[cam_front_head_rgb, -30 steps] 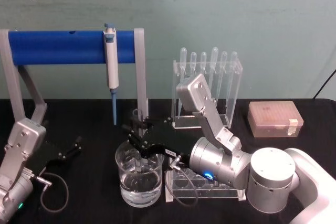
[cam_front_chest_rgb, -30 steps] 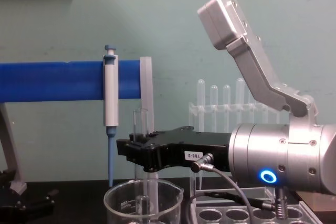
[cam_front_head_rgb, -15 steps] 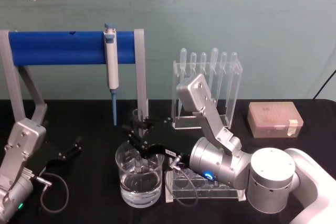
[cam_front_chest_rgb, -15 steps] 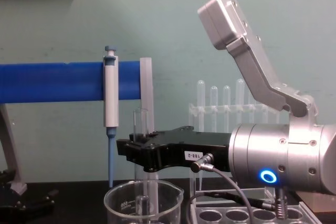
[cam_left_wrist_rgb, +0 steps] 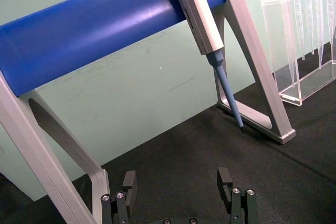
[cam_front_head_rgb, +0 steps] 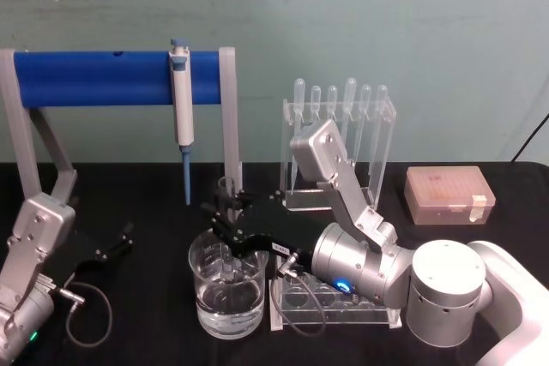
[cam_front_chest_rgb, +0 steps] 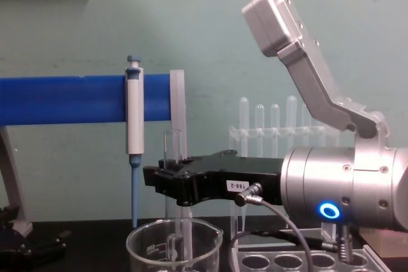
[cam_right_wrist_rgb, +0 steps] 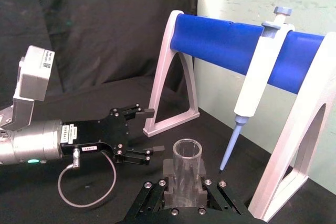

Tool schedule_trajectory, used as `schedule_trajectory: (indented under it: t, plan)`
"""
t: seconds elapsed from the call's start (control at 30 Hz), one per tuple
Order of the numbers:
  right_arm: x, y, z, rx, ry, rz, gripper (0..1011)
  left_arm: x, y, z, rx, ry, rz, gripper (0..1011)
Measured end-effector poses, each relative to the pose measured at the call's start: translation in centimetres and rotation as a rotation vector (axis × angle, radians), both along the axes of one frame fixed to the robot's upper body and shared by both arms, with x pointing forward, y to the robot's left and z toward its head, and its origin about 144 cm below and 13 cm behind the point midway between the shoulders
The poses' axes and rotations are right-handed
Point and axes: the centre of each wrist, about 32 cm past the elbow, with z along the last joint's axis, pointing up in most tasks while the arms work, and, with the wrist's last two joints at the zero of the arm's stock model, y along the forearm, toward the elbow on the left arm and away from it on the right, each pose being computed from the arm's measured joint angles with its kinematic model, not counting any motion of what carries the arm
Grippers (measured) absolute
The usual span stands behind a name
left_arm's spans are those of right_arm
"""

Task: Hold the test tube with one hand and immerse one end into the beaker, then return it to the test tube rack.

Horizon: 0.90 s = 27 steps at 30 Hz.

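The clear test tube stands upright, with my right gripper shut on its upper part. Its lower end reaches down inside the wide glass beaker, which holds water at the bottom. From the chest view, the test tube rises above the black right gripper and passes down into the beaker. The right wrist view looks down on the test tube's open rim between the right gripper's fingers. My left gripper rests open at the table's left; the left gripper holds nothing.
Behind the beaker is a blue bar stand with a blue-and-white pipettor hanging on it. A clear rack of pipettes stands at the back, a clear tube rack lies under the right arm, and an amber box sits at right.
The right gripper with the test tube has risen very slightly above the beaker. The left arm has not moved.
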Motion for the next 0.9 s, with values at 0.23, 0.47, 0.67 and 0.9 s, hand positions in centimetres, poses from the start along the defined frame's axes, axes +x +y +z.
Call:
schedule_trajectory:
  t: [0.23,0.47,0.67,0.9]
  plan:
    - [-0.2,-0.1,1.3,-0.003,-0.023,0.008,224,0.0,0.0,0.0,0.000,0.000,0.000,1000]
    - [-0.3,0.0,2.5,-0.004,-0.041,0.017,224,0.0,0.0,0.0,0.000,0.000,0.000,1000]
    - [-0.2,0.0,3.9,-0.007,-0.059,0.020,224,0.0,0.0,0.0,0.000,0.000,0.000,1000]
    - [-0.3,-0.2,5.9,-0.008,-0.072,0.023,225,0.0,0.0,0.0,0.000,0.000,0.000,1000]
